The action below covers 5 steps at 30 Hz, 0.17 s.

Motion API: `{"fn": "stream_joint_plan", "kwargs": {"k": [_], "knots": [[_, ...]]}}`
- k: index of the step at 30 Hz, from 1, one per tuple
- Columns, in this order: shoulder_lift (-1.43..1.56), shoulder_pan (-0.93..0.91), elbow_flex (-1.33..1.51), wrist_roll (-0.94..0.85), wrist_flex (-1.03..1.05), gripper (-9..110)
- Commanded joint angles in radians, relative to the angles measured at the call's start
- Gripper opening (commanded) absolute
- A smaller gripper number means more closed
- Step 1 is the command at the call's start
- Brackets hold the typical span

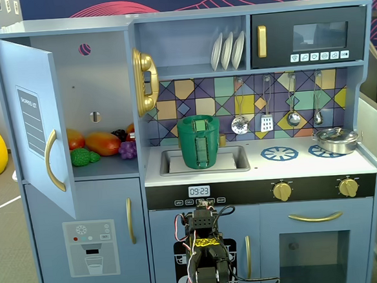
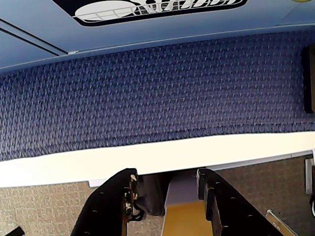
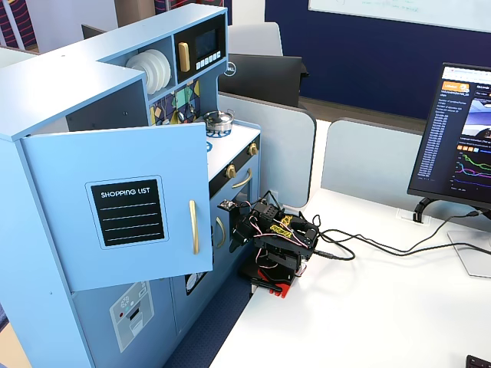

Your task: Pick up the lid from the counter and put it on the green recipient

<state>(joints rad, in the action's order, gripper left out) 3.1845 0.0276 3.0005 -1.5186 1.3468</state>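
Observation:
The green recipient (image 1: 200, 146) stands upright in the sink of the toy kitchen, its strap handle facing the camera. The lid (image 1: 199, 122), a dark-green disc with a lighter knob, appears to rest on its rim, closing it. My arm (image 1: 205, 244) is folded low in front of the cabinet door under the sink, well below the counter and far from both. In the wrist view my gripper (image 2: 166, 173) is open, its black fingers (image 2: 110, 201) apart with nothing between them, over the white table edge and blue carpet. The open fridge door hides the recipient in the side fixed view.
A silver pot (image 1: 336, 139) sits on the right burner beside a blue burner ring (image 1: 279, 153). The fridge door (image 1: 35, 120) hangs open, with toy fruit (image 1: 101, 144) inside. The arm (image 3: 276, 245) sits at the desk edge, cables (image 3: 368, 245) trailing towards a monitor (image 3: 464, 138).

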Motion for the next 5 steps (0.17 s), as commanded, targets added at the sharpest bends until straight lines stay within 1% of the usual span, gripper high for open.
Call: {"fn": "stream_joint_plan", "kwargs": {"k": [1, 5], "knots": [[-0.006, -0.015, -0.005, 0.008, 0.186, 7], [-0.006, -0.015, -0.005, 0.008, 0.186, 7]]}}
